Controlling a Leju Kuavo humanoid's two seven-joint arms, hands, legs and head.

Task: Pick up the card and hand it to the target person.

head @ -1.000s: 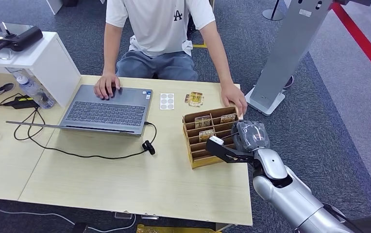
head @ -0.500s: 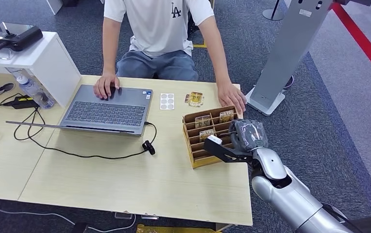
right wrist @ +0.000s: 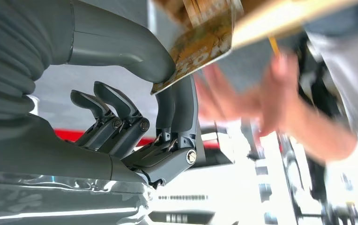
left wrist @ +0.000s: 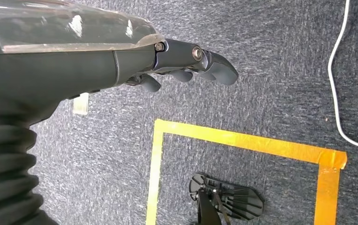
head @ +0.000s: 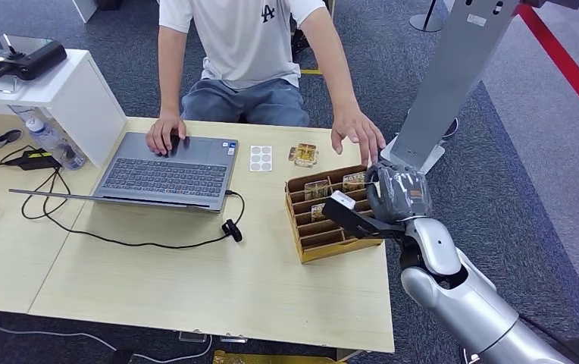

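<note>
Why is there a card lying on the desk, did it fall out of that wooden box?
I cannot tell how it got there. One yellow card lies loose on the table, apart from the wooden card holder where the others stand in slots. Nothing looks spilled or damaged.

Right hand (head: 394, 199) raised at the right end of the wooden rack (head: 330, 215), dark fingers (head: 355, 220) reaching over its slots; grasp on any card not discernible from here. Cards (head: 317, 189) standing in the rack's rear slots, one more card (head: 304, 155) lying flat on the table (head: 195, 280) beside a sticker sheet (head: 261, 158). Person (head: 252, 53) seated opposite, one hand on the laptop (head: 167, 168), the other hand (head: 358, 133) lifted with fingers spread just beyond the rack.
</note>
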